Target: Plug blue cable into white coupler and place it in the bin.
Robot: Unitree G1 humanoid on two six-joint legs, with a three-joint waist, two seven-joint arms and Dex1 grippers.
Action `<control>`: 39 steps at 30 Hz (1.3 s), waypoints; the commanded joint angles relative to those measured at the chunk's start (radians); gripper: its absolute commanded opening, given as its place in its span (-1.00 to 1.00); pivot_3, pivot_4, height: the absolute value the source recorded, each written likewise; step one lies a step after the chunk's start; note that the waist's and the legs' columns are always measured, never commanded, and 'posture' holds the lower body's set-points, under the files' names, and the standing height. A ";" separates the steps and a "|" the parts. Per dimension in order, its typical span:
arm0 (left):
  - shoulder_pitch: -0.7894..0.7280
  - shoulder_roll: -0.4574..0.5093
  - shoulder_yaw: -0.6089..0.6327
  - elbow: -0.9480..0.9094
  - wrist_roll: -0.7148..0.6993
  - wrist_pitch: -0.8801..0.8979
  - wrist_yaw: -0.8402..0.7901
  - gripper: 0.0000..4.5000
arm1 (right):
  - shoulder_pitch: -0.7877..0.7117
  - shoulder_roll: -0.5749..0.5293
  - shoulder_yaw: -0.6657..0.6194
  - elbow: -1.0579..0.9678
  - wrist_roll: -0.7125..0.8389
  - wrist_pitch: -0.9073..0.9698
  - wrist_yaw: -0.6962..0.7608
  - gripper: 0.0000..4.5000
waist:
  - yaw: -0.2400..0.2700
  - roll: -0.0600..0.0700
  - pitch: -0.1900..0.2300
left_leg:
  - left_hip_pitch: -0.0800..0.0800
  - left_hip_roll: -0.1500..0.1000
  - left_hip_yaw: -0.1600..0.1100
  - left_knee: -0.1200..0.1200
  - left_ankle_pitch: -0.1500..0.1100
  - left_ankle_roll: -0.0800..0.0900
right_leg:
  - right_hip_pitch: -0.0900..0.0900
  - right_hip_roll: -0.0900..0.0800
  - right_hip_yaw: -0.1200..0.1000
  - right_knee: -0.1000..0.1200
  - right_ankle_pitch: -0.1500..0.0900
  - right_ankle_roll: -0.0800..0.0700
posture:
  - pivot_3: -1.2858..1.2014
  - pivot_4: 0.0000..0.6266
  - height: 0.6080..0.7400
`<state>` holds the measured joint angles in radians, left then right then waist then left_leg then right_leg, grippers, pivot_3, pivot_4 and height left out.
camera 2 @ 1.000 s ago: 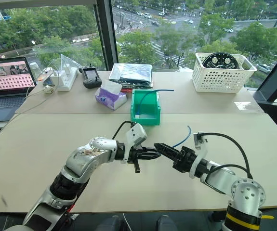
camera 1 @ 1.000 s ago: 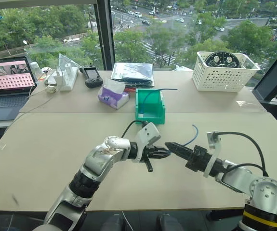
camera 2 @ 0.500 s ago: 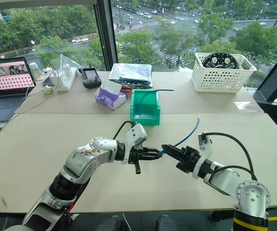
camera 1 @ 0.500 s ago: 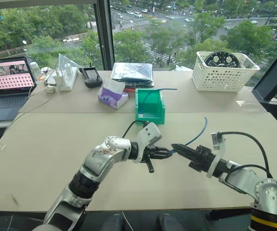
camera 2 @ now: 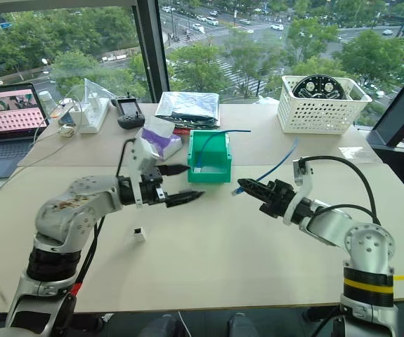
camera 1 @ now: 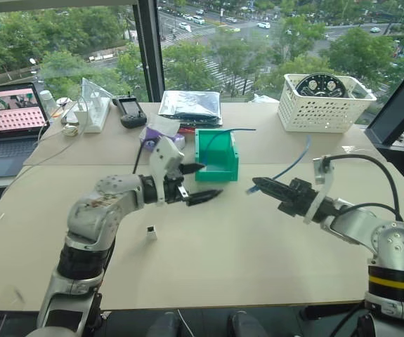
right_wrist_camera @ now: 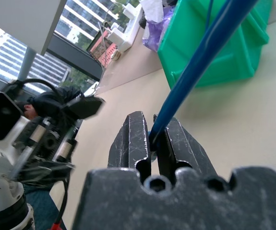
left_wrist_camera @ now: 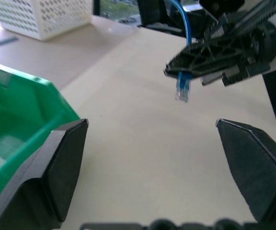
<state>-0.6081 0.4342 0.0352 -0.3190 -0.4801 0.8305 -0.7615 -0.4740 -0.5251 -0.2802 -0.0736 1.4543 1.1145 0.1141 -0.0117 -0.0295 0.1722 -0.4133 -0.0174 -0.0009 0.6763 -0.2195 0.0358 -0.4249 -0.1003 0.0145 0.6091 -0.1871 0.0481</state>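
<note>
Mid-frame in the left eye view, the left gripper (camera 1: 196, 184) hangs above the table (camera 1: 258, 260) with its two black fingers (left_wrist_camera: 63, 163) spread wide and nothing between them. It sits just in front of the green bin (camera 1: 216, 155), which stands at centre, slightly above the middle of the picture.

To the right of centre, the right gripper (camera 1: 259, 186) has its fingers pressed together on the blue cable (camera 1: 294, 159), pinching it just behind the plug (left_wrist_camera: 182, 89). The small plug juts from the fingertips, hanging free in the air and touching nothing. Behind the grip, the cord rises in a curve toward the upper right of the frame.

The white coupler (camera 1: 150, 232) lies alone on the bare tabletop at lower left of centre, below the left arm, well apart from both grippers and from the bin. It is not joined to the plug.

A second blue cord (camera 1: 224, 133) pokes out of the bin and runs over its top edge to the right.

At the back of the table, a white basket (camera 1: 324, 105) sits at upper right and a laptop (camera 1: 8, 116) at far upper left.
</note>
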 commanded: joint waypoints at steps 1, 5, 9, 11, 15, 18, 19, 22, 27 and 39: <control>0.066 0.007 0.152 -0.126 -0.035 0.085 0.157 1.00 | -0.078 -0.004 0.045 0.066 -0.077 -0.006 0.108 -1.00 | -0.001 0.000 0.000 | -0.001 0.000 0.000 0.000 0.000 0.000 | 0.000 0.000 0.000 0.000 0.001 -0.001 | 0.03 -0.52 1.00; 0.197 -0.011 0.302 -0.242 -0.071 0.161 0.298 1.00 | -0.138 0.010 0.099 0.132 -0.166 -0.006 0.201 -1.00 | -0.003 0.000 0.000 | -0.001 -0.001 0.000 0.001 -0.001 0.001 | 0.000 0.000 0.002 0.000 0.002 -0.002 | 0.03 -0.52 1.00; 0.403 -0.068 0.388 -0.360 -0.090 0.116 0.362 1.00 | -0.180 0.038 0.126 0.177 -0.231 -0.005 0.264 -1.00 | -0.004 0.000 0.000 | -0.001 -0.001 0.000 0.000 -0.001 0.001 | -0.001 0.000 0.001 0.001 0.002 -0.003 | 0.03 -0.52 1.00; 0.512 -0.104 0.382 -0.414 -0.078 0.046 0.369 1.00 | -0.197 0.050 0.132 0.192 -0.259 -0.004 0.287 -1.00 | -0.003 0.000 0.000 | 0.001 0.000 0.001 0.000 -0.001 0.000 | 0.000 0.000 0.002 0.000 0.002 -0.003 | 0.03 -0.52 1.00; 0.681 -0.182 0.324 -0.467 -0.016 -0.078 0.419 1.00 | -0.214 0.069 0.137 0.201 -0.301 0.001 0.315 -1.00 | 0.008 0.000 0.000 | 0.000 -0.001 0.000 0.001 -0.001 0.000 | 0.000 -0.001 0.002 0.000 0.002 -0.004 | 0.03 -0.52 1.00; 0.771 -0.240 0.270 -0.491 0.009 -0.134 0.458 1.00 | -0.214 0.076 0.133 0.197 -0.321 0.011 0.328 -1.00 | 0.012 0.000 0.000 | 0.001 -0.001 0.001 0.001 -0.001 0.000 | 0.001 -0.003 0.002 -0.001 0.002 -0.004 | 0.03 -0.52 1.00; 0.784 -0.251 0.235 -0.492 0.021 -0.135 0.476 1.00 | -0.211 0.076 0.131 0.193 -0.326 0.015 0.330 -1.00 | 0.012 0.000 0.000 | 0.000 -0.001 0.001 0.001 -0.001 0.000 | 0.001 -0.003 0.002 -0.001 0.002 -0.004 | 0.03 -0.52 1.00; 0.776 -0.263 0.171 -0.482 0.047 -0.121 0.531 1.00 | -0.207 0.080 0.125 0.186 -0.336 0.023 0.332 -1.00 | 0.014 0.000 0.000 | 0.000 -0.001 0.001 0.001 -0.001 0.000 | 0.001 -0.002 0.001 -0.001 0.002 -0.004 | 0.03 -0.52 1.00; 0.682 -0.242 0.023 -0.437 0.155 -0.017 0.649 1.00 | -0.213 0.083 0.115 0.182 -0.353 0.032 0.334 -1.00 | 0.013 0.000 0.000 | 0.000 -0.001 0.001 0.001 -0.001 0.000 | 0.001 -0.001 0.001 0.000 0.002 -0.003 | 0.03 -0.52 1.00; 0.611 -0.180 0.020 -0.445 0.253 0.271 0.777 0.76 | -0.189 0.095 0.086 0.155 -0.374 0.041 0.331 -1.00 | -0.002 0.000 0.000 | 0.000 0.000 0.000 0.000 -0.001 0.000 | 0.000 0.002 0.001 0.000 0.001 -0.003 | 0.03 -0.52 1.00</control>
<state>0.0136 0.2560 0.0466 -0.7294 -0.2357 1.0607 0.0032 -0.6613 -0.4367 -0.1690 0.1198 1.0778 1.1583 0.4355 -0.0135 -0.0299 0.1723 -0.4129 -0.0172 -0.0012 0.6768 -0.2204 0.0359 -0.4251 -0.0986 0.0158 0.6093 -0.1873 0.0480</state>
